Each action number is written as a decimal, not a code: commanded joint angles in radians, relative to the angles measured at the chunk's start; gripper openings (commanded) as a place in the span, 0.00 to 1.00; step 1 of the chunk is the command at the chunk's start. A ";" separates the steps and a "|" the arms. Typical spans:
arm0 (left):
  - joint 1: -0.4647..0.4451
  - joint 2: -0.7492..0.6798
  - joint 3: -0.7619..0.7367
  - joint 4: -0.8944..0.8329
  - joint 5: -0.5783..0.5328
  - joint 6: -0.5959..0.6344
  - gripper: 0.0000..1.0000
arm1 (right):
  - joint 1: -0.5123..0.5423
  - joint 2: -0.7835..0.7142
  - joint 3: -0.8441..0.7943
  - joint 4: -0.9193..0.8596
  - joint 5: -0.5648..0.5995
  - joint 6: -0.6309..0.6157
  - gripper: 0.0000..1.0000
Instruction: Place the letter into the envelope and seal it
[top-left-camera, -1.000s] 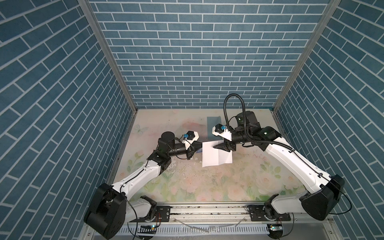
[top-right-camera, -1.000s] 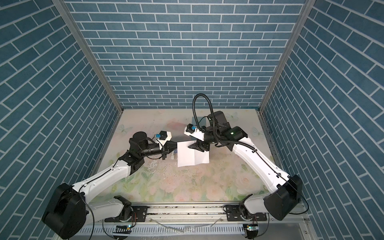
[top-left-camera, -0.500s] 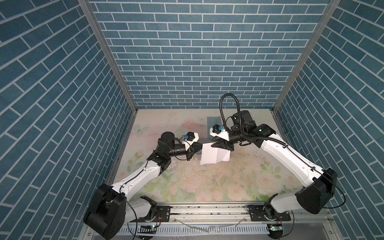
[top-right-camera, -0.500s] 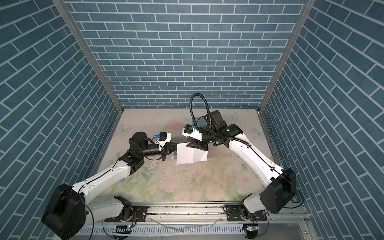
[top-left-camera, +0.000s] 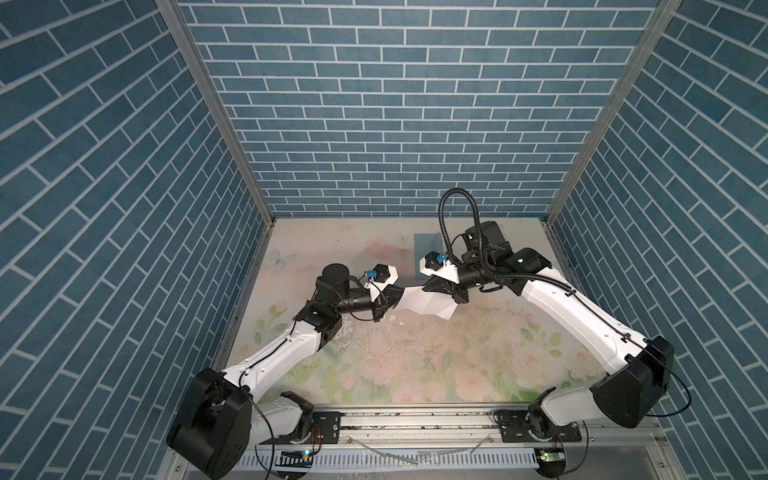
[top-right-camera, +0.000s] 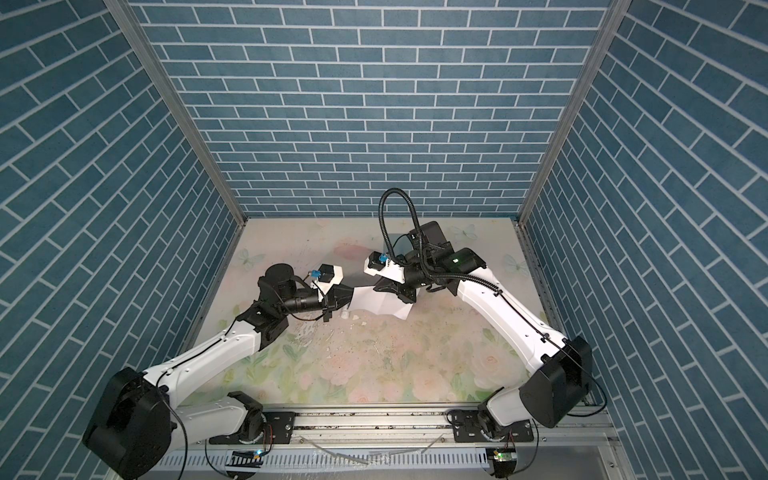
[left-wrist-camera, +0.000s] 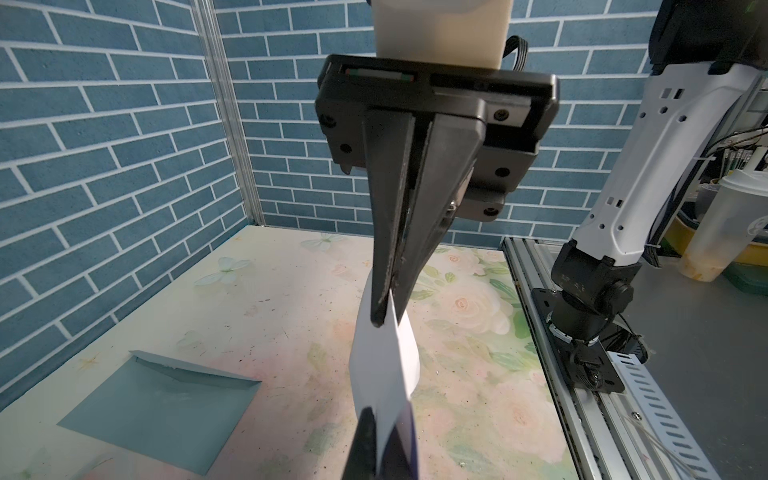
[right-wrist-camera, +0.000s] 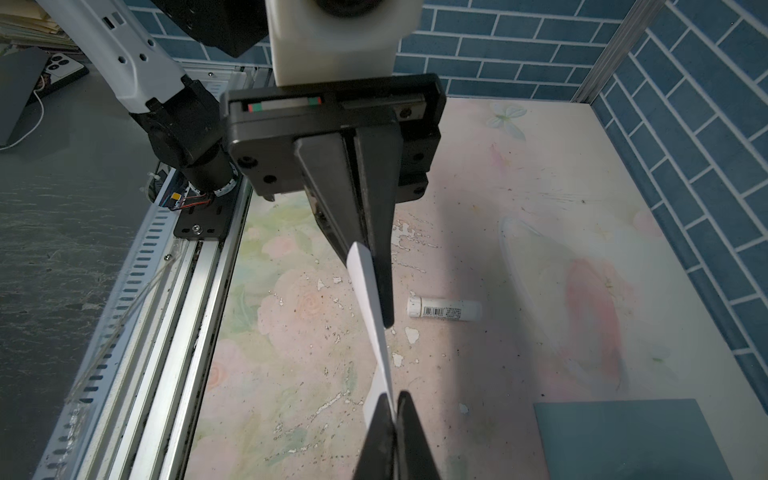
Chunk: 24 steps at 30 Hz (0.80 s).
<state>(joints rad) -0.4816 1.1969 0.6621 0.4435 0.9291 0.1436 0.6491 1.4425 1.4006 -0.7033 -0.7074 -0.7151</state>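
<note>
Now: the letter (top-left-camera: 430, 306) hangs in the air mid-scene, clear of the table (top-left-camera: 415, 361), between both arms. The left gripper (top-left-camera: 400, 293) is pinched tight on its left end and the right gripper (top-left-camera: 427, 287) is pinched tight on its far edge. The sheet is creased and sags toward the near side. The envelope (left-wrist-camera: 166, 399) lies flat at the far side, behind the right gripper and apart from the letter. A glue stick (right-wrist-camera: 444, 309) lies near the left gripper.

Judgement: keep the paper only lightly taut, since opposing pulls could tear it. Fold along the existing creases so it fits. Lead a folded edge into the envelope mouth and hold the flap clear first.
</note>
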 joint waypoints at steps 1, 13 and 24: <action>-0.004 -0.027 -0.010 -0.029 0.005 0.028 0.07 | 0.003 -0.017 -0.024 -0.007 -0.005 -0.070 0.04; -0.005 -0.115 0.027 -0.237 -0.038 0.164 0.52 | 0.003 -0.072 -0.091 0.014 0.071 -0.109 0.00; -0.007 -0.183 0.013 -0.197 -0.037 0.144 0.79 | 0.010 -0.112 -0.152 0.081 0.085 -0.118 0.00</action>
<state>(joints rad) -0.4831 1.0080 0.6670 0.1917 0.8906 0.3115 0.6506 1.3624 1.2827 -0.6544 -0.6178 -0.7692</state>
